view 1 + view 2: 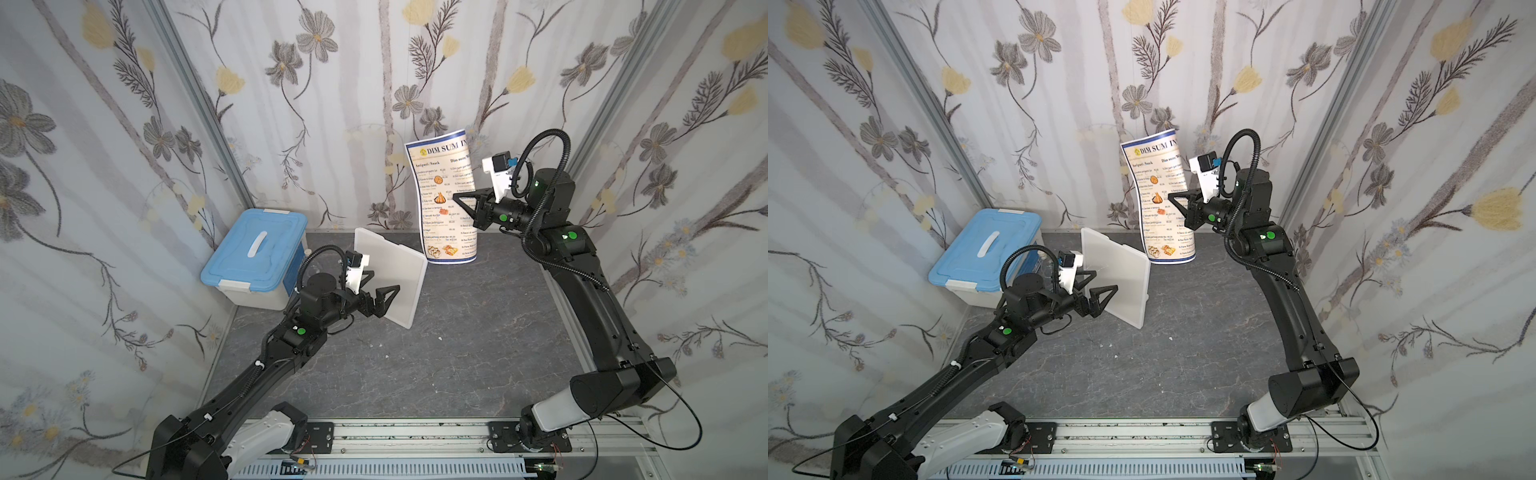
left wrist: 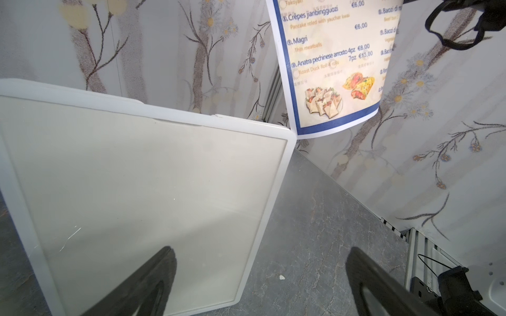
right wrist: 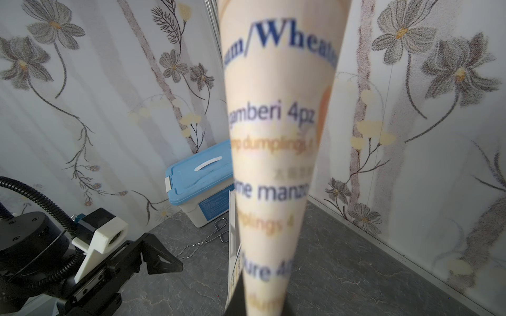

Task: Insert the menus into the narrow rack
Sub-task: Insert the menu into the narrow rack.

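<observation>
One menu, a white sheet with a blue border headed "DIM SUM INN", hangs upright and bowed at the far side of the table, right of centre; it shows the same in both top views; the right gripper is pressed together on its right edge about halfway up, and the right wrist view shows the sheet running out from between the jaws, blurred and close; its lower left corner sits just beside the upper right corner of the narrow rack, and I cannot tell whether they touch; the rack, a flat white translucent holder, stands on edge on the table, left of the menu and nearer; the left gripper is at the rack's broad near-left face with its jaws spread wide and nothing pinched; in the left wrist view one finger overlaps the rack's panel and the other lies over bare table; contact there is unclear; a blue-lidded box sits just left of the rack by the far left corner; floral walls close in three sides.
</observation>
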Motion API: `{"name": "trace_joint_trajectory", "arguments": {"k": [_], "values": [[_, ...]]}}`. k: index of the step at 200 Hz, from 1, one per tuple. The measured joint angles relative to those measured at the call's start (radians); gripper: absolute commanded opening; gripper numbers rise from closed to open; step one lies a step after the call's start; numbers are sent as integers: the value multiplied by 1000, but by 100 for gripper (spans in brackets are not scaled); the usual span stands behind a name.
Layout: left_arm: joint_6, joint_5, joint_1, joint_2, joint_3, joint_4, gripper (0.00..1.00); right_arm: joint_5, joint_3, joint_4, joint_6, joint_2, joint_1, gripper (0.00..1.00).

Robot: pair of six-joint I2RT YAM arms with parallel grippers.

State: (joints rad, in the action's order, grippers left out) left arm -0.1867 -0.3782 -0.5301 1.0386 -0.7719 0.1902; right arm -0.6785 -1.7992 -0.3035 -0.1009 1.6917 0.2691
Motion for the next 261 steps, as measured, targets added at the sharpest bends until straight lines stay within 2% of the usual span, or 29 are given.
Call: {"name": "trace_joint_trajectory", "arguments": {"k": [261], "values": [[0, -7, 2, -6, 0, 0, 100, 19, -18, 3, -4, 26, 15, 4]]}}
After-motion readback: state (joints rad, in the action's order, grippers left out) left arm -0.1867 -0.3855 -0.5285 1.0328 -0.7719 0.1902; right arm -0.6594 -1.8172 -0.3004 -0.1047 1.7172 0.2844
